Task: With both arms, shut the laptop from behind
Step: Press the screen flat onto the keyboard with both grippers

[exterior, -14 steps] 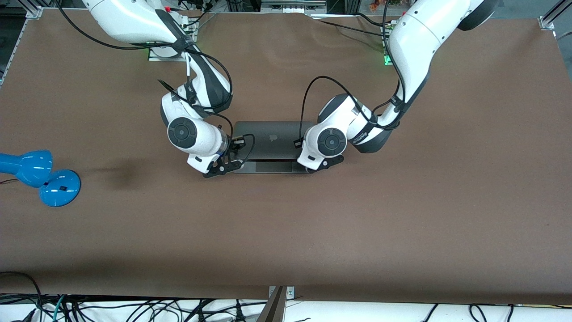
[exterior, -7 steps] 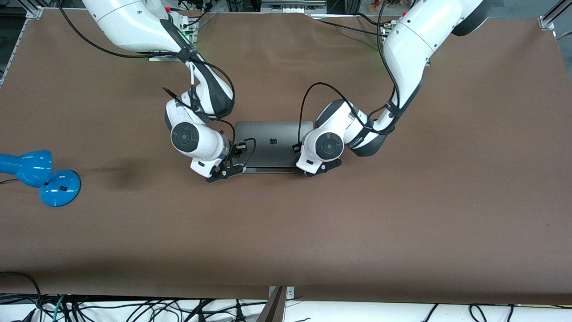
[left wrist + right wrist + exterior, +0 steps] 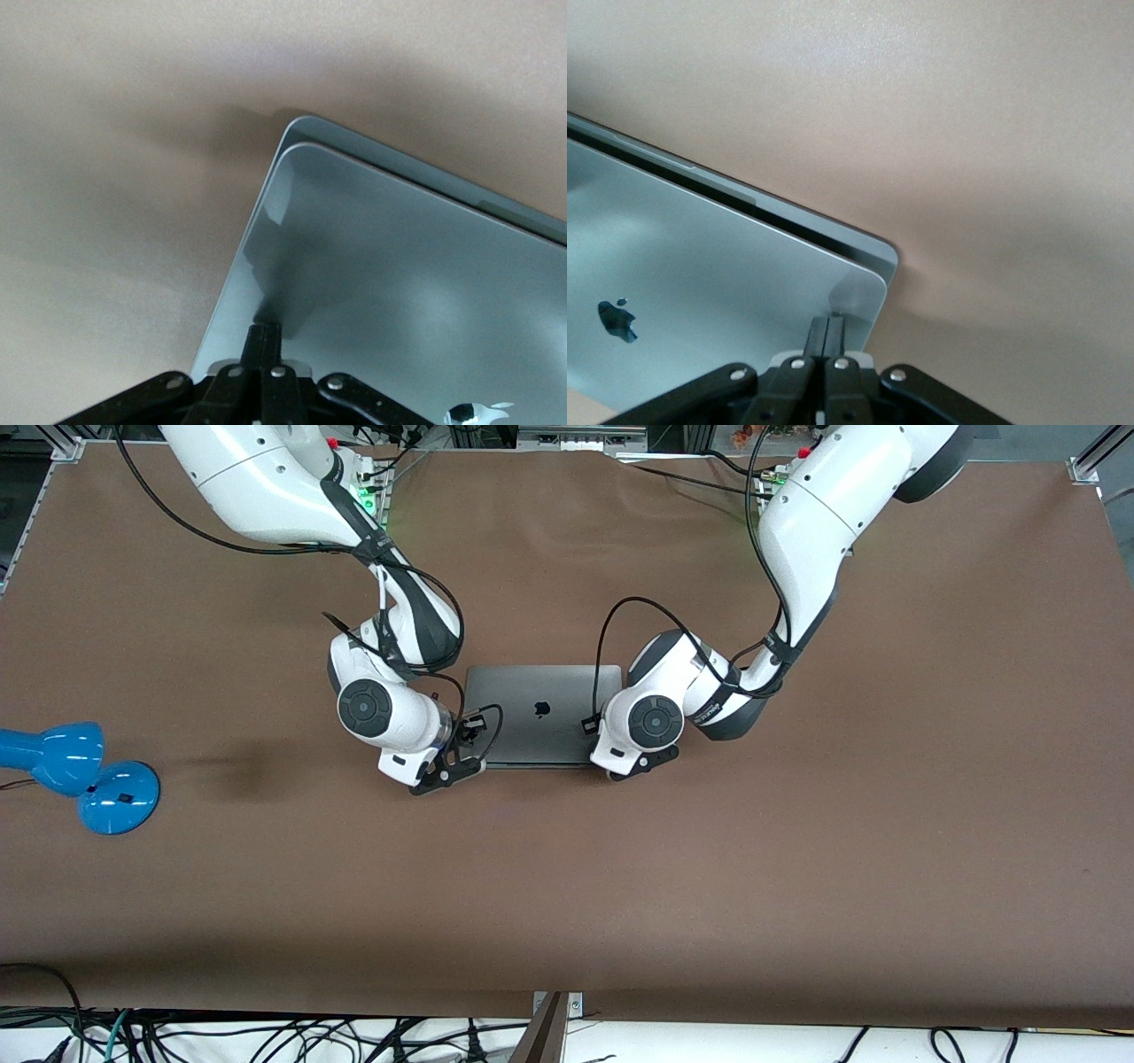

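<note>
The space-grey laptop (image 3: 542,713) lies in the middle of the table with its lid down almost flat; the apple logo (image 3: 539,708) faces up. In both wrist views a thin dark gap shows between the lid and the base. My left gripper (image 3: 620,766) is shut and its fingertips (image 3: 264,332) press on the lid (image 3: 399,292) at the corner toward the left arm's end. My right gripper (image 3: 452,766) is shut and its fingertips (image 3: 827,323) press on the lid (image 3: 700,257) at the corner toward the right arm's end.
A blue desk lamp (image 3: 80,771) lies on the brown table (image 3: 567,886) at the right arm's end. Black cables loop from both wrists over the laptop's sides.
The lid has come down from partly open to almost flat, and the trackpad strip is covered. Both grippers have followed the lid's edge down and toward the front camera.
</note>
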